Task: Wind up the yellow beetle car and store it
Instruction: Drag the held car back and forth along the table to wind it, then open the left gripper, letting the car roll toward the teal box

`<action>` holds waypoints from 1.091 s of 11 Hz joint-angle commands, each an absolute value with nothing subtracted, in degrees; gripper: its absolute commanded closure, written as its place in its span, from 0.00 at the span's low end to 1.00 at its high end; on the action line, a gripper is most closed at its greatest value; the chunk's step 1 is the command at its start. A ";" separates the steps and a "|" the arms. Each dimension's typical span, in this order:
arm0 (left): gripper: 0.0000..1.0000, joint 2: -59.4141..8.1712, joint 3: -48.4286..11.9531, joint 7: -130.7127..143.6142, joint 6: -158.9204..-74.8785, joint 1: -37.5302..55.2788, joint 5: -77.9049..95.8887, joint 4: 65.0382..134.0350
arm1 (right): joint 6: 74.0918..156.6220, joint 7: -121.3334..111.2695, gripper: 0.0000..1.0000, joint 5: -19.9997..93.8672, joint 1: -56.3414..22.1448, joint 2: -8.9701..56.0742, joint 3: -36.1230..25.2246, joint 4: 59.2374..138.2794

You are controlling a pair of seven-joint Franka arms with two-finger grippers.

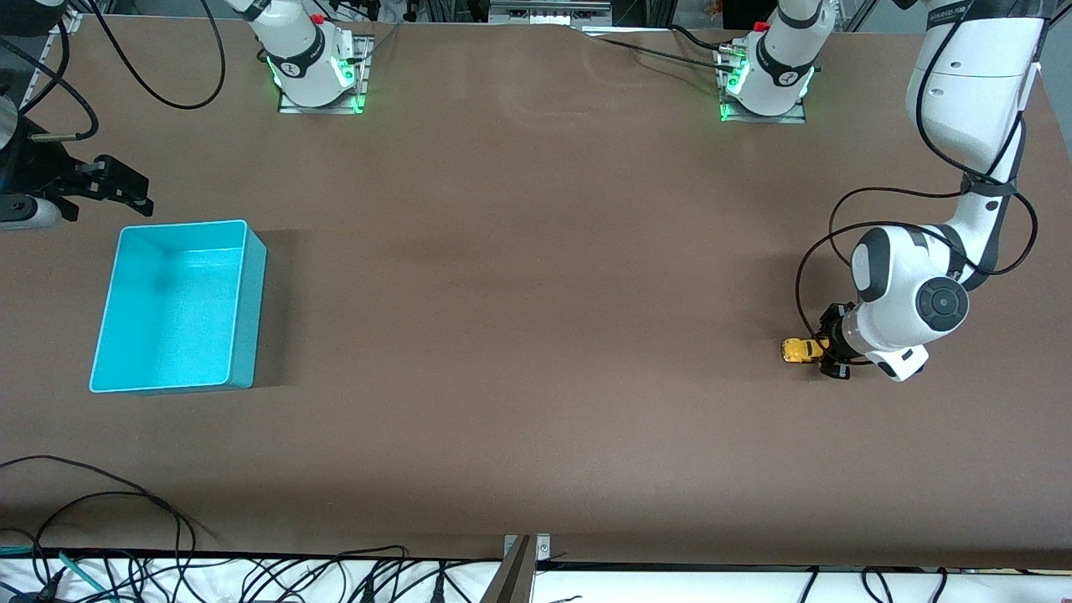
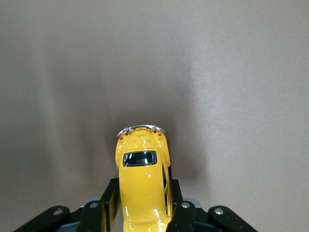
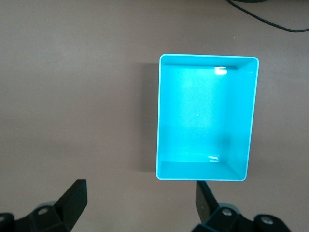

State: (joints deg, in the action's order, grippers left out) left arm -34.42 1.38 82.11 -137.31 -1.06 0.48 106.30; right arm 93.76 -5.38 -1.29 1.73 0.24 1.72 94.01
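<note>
The yellow beetle car [image 1: 800,350] sits low at the table near the left arm's end, its dark rear window showing in the left wrist view [image 2: 143,179]. My left gripper [image 1: 825,356] is shut on the car, black fingers [image 2: 109,203] pressed against both of its sides. Whether its wheels touch the table I cannot tell. My right gripper [image 1: 126,188] hangs open above the table at the right arm's end, just beside the turquoise bin [image 1: 251,310]. Its fingers [image 3: 75,198] stand wide apart with nothing between them.
The turquoise bin [image 3: 161,121] is an empty open box. Black cables [image 1: 100,511] loop over the table edge nearest the front camera. Both arm bases [image 1: 318,71] stand along the edge farthest from that camera.
</note>
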 commanded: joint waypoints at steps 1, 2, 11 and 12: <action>1.00 -39.03 1.49 80.86 -139.48 -1.93 -1.06 104.15 | 92.72 -5.54 0.00 -1.58 1.93 0.53 1.85 92.64; 1.00 -38.85 1.49 81.03 -139.48 -1.85 -1.05 104.06 | 92.72 -5.54 0.00 -1.58 1.93 0.61 1.85 92.64; 0.00 -35.51 1.32 83.49 -135.79 -2.64 -0.09 100.55 | 92.73 -5.54 0.00 -1.58 1.93 0.62 1.85 92.64; 0.00 -35.51 1.23 83.84 -135.09 -2.55 -0.09 100.46 | 92.72 -5.54 0.00 -1.58 1.93 0.62 1.85 92.64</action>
